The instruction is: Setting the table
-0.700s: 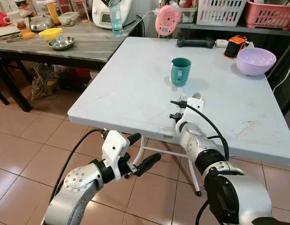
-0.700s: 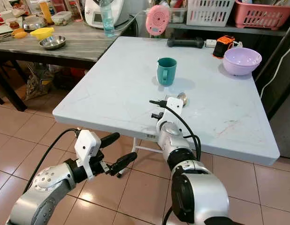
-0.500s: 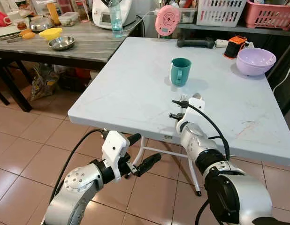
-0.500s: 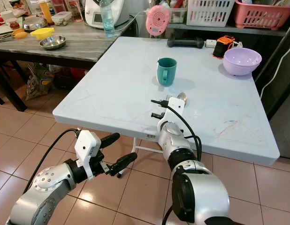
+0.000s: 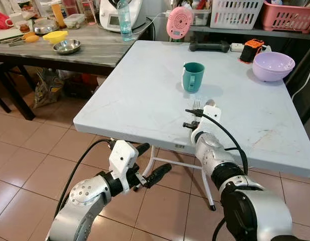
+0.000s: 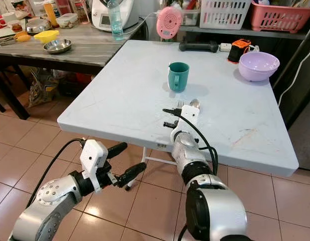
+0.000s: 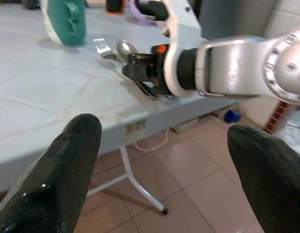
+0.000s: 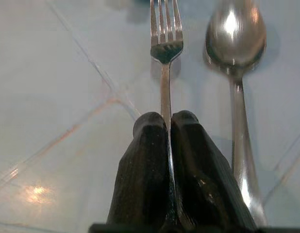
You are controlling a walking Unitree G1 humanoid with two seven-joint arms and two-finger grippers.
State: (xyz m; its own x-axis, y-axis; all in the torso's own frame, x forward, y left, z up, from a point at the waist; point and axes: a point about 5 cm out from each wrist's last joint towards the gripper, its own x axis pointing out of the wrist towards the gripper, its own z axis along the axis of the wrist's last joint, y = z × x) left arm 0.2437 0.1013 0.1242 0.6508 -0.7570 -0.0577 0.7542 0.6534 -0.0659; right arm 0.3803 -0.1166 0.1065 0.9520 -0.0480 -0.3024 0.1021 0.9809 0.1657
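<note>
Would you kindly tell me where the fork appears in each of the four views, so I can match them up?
Left eye view: the fork lies on the white table, just short of the teal mug.
Right eye view: fork, below the mug.
Left wrist view: fork, beside the spoon.
Right wrist view: fork, clamped in the right gripper.
Shared landmark: the spoon.

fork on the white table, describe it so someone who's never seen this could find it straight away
On the white folding table, look just in front of the teal mug, where the right gripper reaches over the near edge. The fork is clamped between its black fingers, tines toward the mug. The spoon lying alongside has a round bowl and is not held.
</note>
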